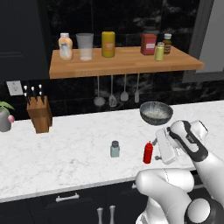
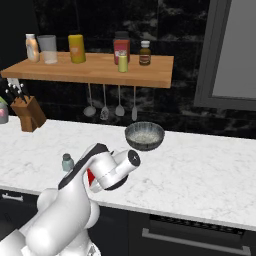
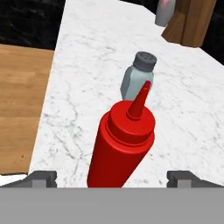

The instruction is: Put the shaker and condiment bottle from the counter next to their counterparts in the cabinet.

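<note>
1. We can read no writing on any label; the print on the shelf's jars is too small to make out.
2. We see a white marble worktop (image 1: 65,153) with grey veins, dark drawer fronts under it, and black walls behind.
3. On the wooden cabinet (image 1: 122,63) plank, left to right, stand the peach bottle (image 1: 65,46), a clear cup (image 1: 85,46), a yellow jar (image 1: 108,43), a red jar (image 1: 148,44) and the yellow-green shaker (image 1: 159,51).
4. On the worktop, left to right: a knife block (image 1: 39,113), the shaker (image 1: 114,149), the condiment bottle (image 1: 148,152) just beside it, and a metal bowl (image 1: 155,113) further back.
5. Our gripper (image 3: 112,177) has its jaws spread wide just short of the condiment bottle, not touching it; the shaker stands right behind.
</note>
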Controlling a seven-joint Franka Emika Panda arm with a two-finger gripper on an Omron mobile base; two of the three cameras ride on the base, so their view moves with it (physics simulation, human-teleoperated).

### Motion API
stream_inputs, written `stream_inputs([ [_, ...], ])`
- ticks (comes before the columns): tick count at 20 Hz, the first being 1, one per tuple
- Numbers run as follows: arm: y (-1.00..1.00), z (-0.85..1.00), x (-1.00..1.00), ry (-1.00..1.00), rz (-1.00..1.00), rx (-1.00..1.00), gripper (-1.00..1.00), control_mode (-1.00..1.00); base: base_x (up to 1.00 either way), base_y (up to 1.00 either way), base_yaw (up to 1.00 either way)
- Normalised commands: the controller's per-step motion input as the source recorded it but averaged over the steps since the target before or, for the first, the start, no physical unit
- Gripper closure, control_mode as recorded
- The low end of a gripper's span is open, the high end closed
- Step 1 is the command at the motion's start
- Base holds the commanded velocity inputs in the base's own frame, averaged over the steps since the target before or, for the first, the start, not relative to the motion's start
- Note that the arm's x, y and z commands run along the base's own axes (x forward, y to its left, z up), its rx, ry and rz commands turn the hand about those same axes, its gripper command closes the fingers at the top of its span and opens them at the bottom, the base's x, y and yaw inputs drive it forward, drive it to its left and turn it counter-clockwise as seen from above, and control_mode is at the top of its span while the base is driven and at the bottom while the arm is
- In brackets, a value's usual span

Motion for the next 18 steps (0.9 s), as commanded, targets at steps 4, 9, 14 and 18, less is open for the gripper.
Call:
stream_inputs([
  [4,0.0,-0.06,0.1,0.0,0.0,0.0,-1.0,-1.0,0.0,0.0,0.0],
  [9,0.0,-0.05,0.09,0.0,0.0,0.0,-1.0,-1.0,0.0,0.0,0.0],
  [14,0.07,-0.03,0.06,0.0,0.0,0.0,-1.0,-1.0,0.0,0.0,0.0],
  [18,0.14,0.0,0.09,0.0,0.0,0.0,-1.0,-1.0,0.0,0.0,0.0],
])
